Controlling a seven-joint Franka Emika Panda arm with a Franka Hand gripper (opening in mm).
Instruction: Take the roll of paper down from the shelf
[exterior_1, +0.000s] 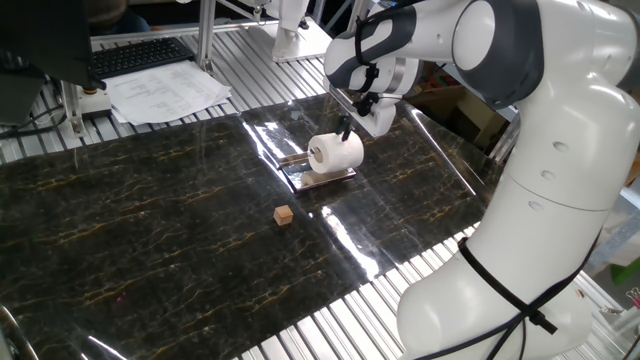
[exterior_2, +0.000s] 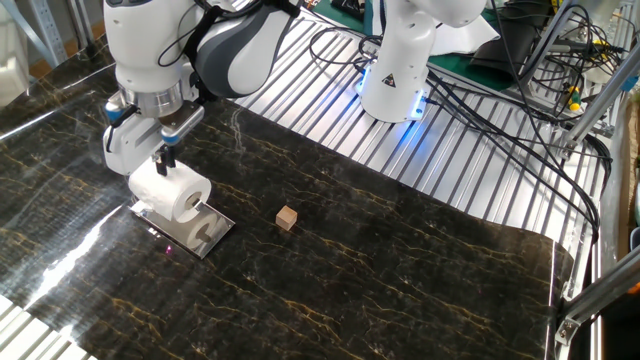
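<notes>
The white roll of paper (exterior_1: 336, 152) lies on its side on the shelf (exterior_1: 320, 178), a small shiny metal platform on the dark marble table. In the other fixed view the roll of paper (exterior_2: 173, 193) covers most of the shelf (exterior_2: 200, 236). My gripper (exterior_1: 350, 130) hangs just above the back end of the roll. One black finger (exterior_1: 344, 128) comes down to the roll's top edge. The same finger (exterior_2: 163, 157) shows at the roll's far side, and the second finger shows beside it. The jaws look shut, with nothing held between them.
A small tan wooden cube (exterior_1: 284, 214) sits on the marble in front of the shelf, also seen as the cube (exterior_2: 287, 218). Printed paper sheets (exterior_1: 165, 92) and a keyboard (exterior_1: 140, 55) lie beyond the table's far edge. Cables (exterior_2: 500, 90) trail behind the robot's base.
</notes>
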